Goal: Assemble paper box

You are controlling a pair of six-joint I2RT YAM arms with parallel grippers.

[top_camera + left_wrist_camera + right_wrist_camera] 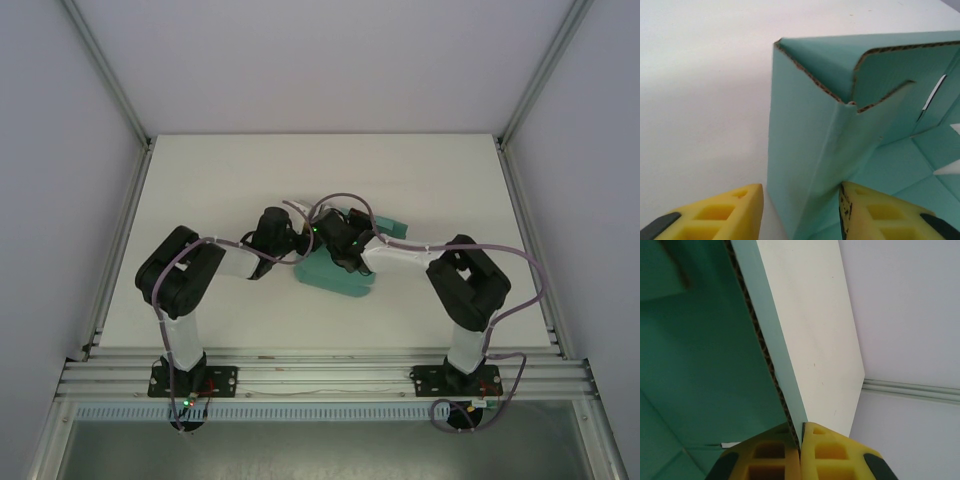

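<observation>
The paper box point(335, 272) sits mid counter point(200, 190), half folded. Right tool point(801, 440) pinches one wall tight (prob. to hold it up). Left tool point(800, 189) has a corner wall btwn its fingers point(735, 210); can't tell if it squeezes.

One paper box point(335, 272) at frame centre, two arms, left arm point(185, 275) lower left, right arm point(465, 285) lower right, two grippers, left gripper point(800, 202), right gripper point(801, 450), one table point(200, 180).

Robotics lab test cell: bare white table point(200, 180), aluminium extrusion frame rails point(320, 377), plain pale enclosure walls point(60, 150).
</observation>
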